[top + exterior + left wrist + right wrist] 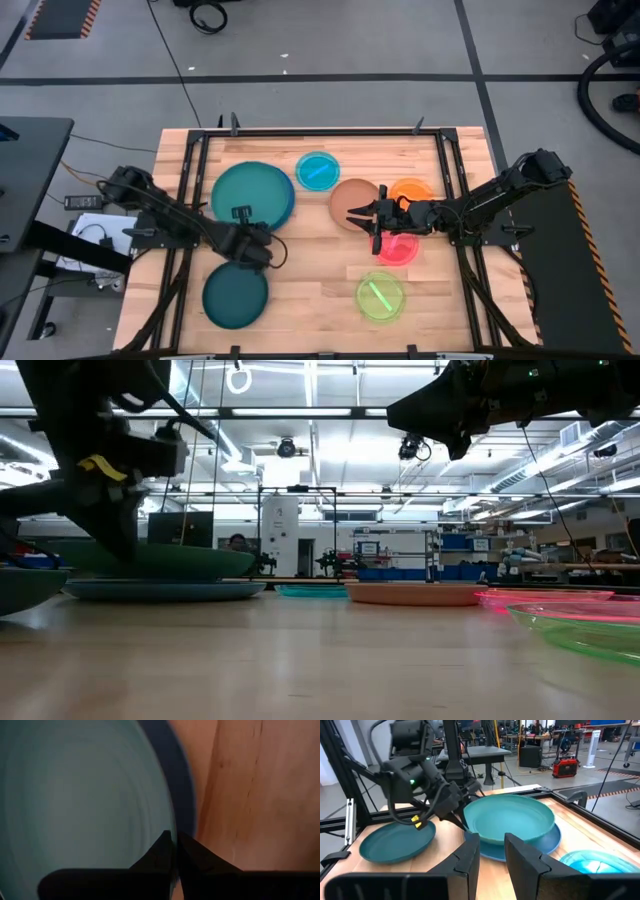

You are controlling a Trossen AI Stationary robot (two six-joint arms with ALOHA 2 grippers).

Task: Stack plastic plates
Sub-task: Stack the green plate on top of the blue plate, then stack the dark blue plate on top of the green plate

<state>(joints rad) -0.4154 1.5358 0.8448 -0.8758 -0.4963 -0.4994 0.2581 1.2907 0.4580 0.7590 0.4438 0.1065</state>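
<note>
Now the left gripper pinches the teal plate's rim between narrow fingers, above the blue plate. Such a thin pinch could slip. The right gripper hovers with fingers apart.

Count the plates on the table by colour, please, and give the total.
Blue: 1
Teal: 1
Dark teal: 1
Brown: 1
Cyan: 1
Orange: 1
Pink: 1
Lime: 1
Total: 8 plates
</note>
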